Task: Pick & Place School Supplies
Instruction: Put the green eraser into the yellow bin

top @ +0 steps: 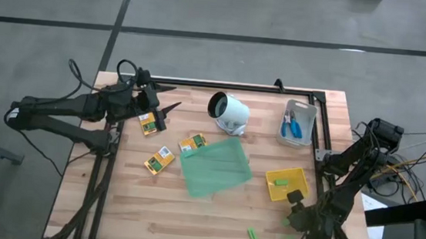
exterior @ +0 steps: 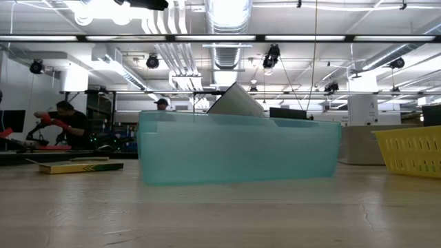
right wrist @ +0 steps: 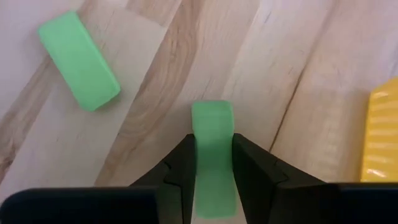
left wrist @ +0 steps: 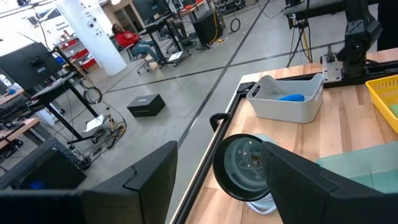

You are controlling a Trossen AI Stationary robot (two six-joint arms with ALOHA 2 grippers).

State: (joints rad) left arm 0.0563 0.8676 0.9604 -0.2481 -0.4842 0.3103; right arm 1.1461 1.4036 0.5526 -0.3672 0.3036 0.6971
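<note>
Pinching a light-green block [right wrist: 212, 158] between my right gripper [right wrist: 211, 171] fingers, I have it snug: the two dark fingers sit flush against its long sides, with the block's far end poking out past the tips onto the wooden table [right wrist: 155, 93]. A second green block [right wrist: 78, 59] lies loose on the boards near it, tilted and well clear of my fingers, and the edge of the yellow tray [right wrist: 380, 134] shows just off to one side. From above, my right gripper [top: 295, 217] is down at the table's near right corner, just below the yellow tray [top: 286, 182], which already carries a green block [top: 278, 183]; more green blocks [top: 252, 234] lie scattered on the wood close by. My left gripper [top: 169, 110] hovers over the far left part of the table, fingers partly open with nothing between them. Three yellow-and-green packets [top: 159, 160] lie on the wood beside the translucent green tray [top: 215, 166], one of them directly under my left arm. The blue-handled scissors [top: 294, 127] sit in the grey bin [top: 298, 124] at the far right, and a white round object [top: 228, 110] rests on its side between that bin and my left gripper.
</note>
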